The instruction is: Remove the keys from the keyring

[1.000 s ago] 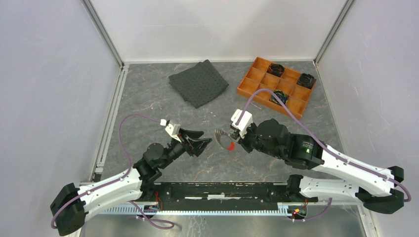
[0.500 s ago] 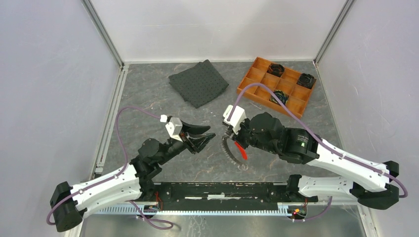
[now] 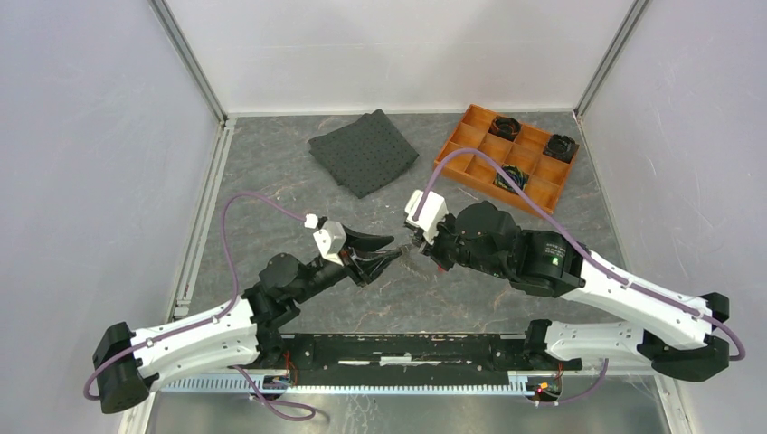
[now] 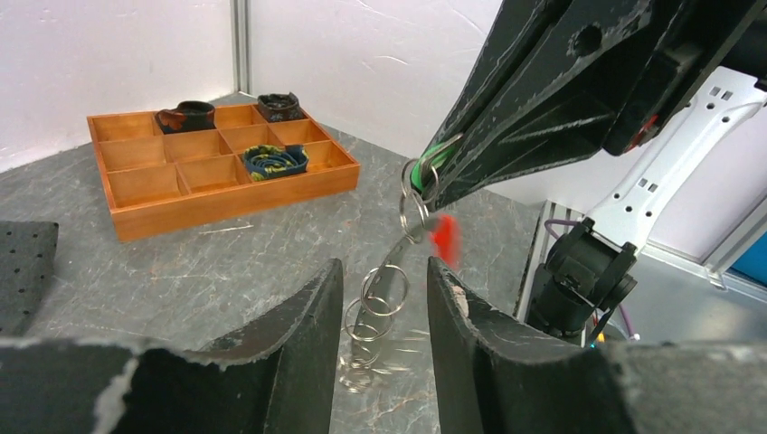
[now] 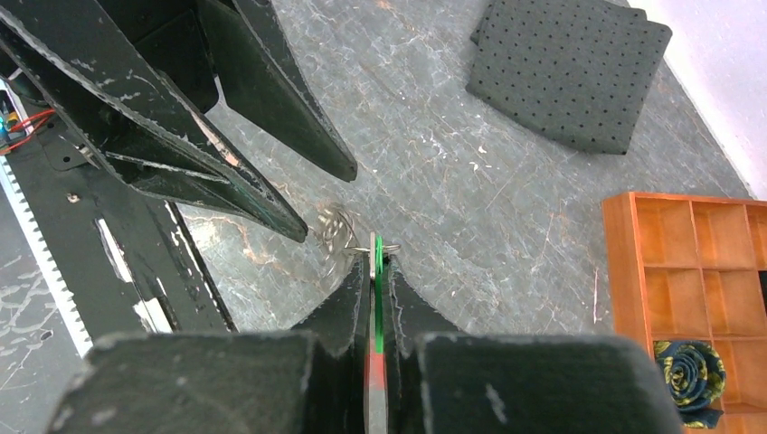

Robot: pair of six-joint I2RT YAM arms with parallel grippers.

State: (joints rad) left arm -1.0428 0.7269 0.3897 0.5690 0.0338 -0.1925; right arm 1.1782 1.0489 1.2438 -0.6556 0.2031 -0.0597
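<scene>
Over the middle of the table [image 3: 271, 181], the left gripper [image 4: 384, 271], its jaws narrowly apart, flanks the keyring [image 4: 413, 212], whose linked loops hang slanting down from the right gripper [image 5: 375, 258], which is clamped on the edge-on green key [image 5: 377, 298], with the red key [image 4: 444, 237] dangling beside.

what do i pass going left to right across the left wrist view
dark grey dotted cloth → orange wooden compartment tray → linked grey metal keyring loops → red plastic-headed key → right arm's white link; left out for overlap: the open left gripper, and the right gripper shut on the green plastic-headed key
</scene>
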